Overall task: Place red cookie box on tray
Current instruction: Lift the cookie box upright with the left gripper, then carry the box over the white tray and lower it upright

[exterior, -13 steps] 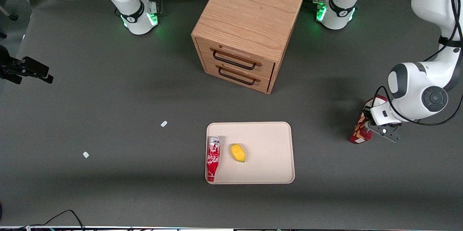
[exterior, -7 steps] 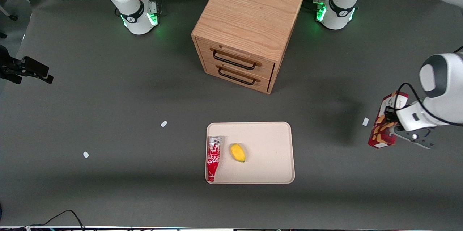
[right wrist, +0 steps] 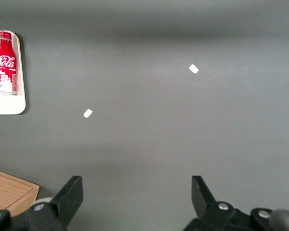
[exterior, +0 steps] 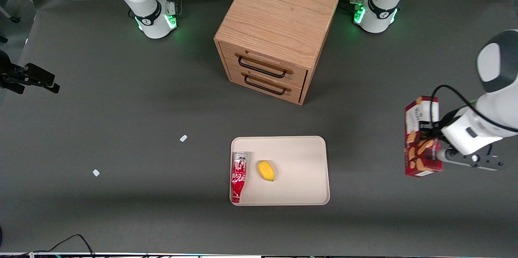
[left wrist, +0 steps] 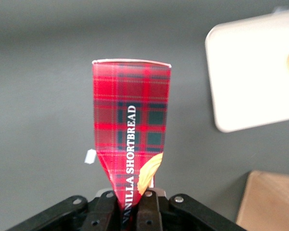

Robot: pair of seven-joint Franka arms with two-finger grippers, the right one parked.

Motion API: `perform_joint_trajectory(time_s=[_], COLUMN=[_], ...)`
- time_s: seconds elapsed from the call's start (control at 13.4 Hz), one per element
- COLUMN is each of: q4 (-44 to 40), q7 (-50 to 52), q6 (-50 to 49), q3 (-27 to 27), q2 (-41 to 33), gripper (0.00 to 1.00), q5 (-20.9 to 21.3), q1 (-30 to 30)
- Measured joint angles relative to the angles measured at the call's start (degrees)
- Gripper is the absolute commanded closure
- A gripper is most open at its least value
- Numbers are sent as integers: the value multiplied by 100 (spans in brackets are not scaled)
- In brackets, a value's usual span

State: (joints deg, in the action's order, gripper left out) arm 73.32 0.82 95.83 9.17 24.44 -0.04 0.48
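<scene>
- The left arm point(exterior: 491, 100) has glossy white rounded shells with dark grey joint caps.
- A black cable point(exterior: 445, 92) loops from the wrist.
- Its gripper point(left wrist: 132, 211) is black, with silver screws on the finger mounts.
- The arm bases point(exterior: 374, 11) are white with black bands, small red details and glowing green lights.

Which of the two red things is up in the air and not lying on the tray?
The dark-red plaid cardboard cookie box, clamped in the left arm's gripper above the table toward the working arm's end. The red-and-white soda bottle lies on the beige tray.
</scene>
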Motion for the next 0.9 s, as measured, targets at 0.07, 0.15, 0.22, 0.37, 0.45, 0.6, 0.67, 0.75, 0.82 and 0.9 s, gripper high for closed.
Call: perform_joint_trajectory(time_s=[0.07, 0.15, 0.22, 0.37, 0.45, 0.6, 0.67, 0.75, 0.82, 0.9], q4=[-284, -589, -910, -1306, -1389, -1447, -1468, -1477, -1488, -1510], q7=[441, 877, 1316, 1850, 1941, 1980, 1989, 1999, 2006, 2007], q6=[32, 103, 226, 611, 773, 1038, 1161, 1267, 1333, 1366], q3=[29, 54, 65, 59, 48, -136, -238, -288, -305, -306], q2=[265, 574, 934, 1583, 1848, 2329, 2558, 2762, 2934, 3063], gripper=[100, 100, 100, 100, 100, 100, 100, 100, 100, 100], q5=[-8, -13, -14, -12, -7, -4, -5, -5, -5, -5], q1=[209, 413, 640, 1000, 1103, 1352, 1481, 1580, 1646, 1691])
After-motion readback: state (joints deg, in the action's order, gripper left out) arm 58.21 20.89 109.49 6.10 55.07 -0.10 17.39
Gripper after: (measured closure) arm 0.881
